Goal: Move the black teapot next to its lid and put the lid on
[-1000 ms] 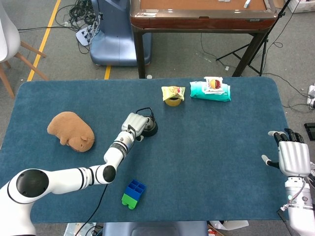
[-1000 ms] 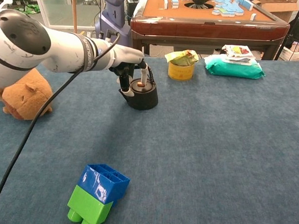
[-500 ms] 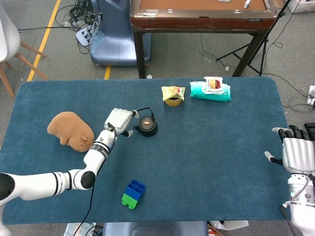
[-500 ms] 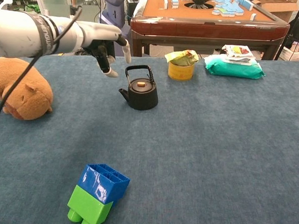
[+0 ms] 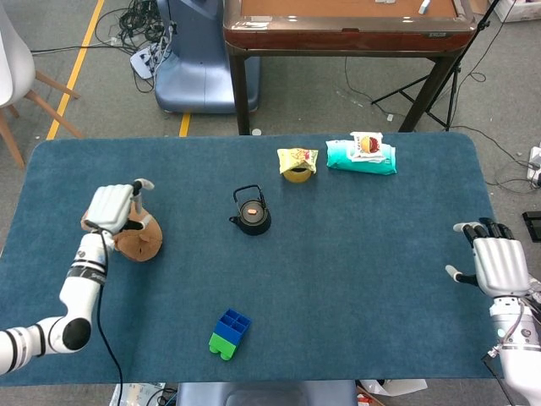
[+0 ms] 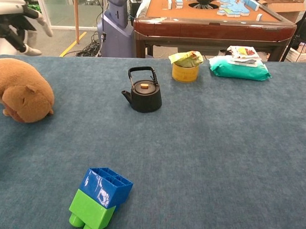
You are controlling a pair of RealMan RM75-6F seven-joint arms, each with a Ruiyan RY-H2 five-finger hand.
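The black teapot (image 5: 252, 216) (image 6: 143, 94) stands upright near the middle of the blue table with its handle raised. Its lid (image 6: 144, 86), with a small tan knob, sits on top of the pot. My left hand (image 5: 113, 206) (image 6: 19, 21) hovers far to the left, above the plush toy, fingers apart and holding nothing. My right hand (image 5: 494, 264) is at the table's right edge, fingers spread and empty; the chest view does not show it.
A brown plush animal (image 5: 127, 231) (image 6: 20, 96) lies at the left. A blue and green block (image 5: 229, 333) (image 6: 100, 198) sits near the front edge. A yellow snack cup (image 5: 297, 164) and a teal wipes pack (image 5: 362, 157) stand at the back.
My left hand has let go of the lid on the teapot and drawn back far to the left, over the plush toy. The right hand shifted slightly.
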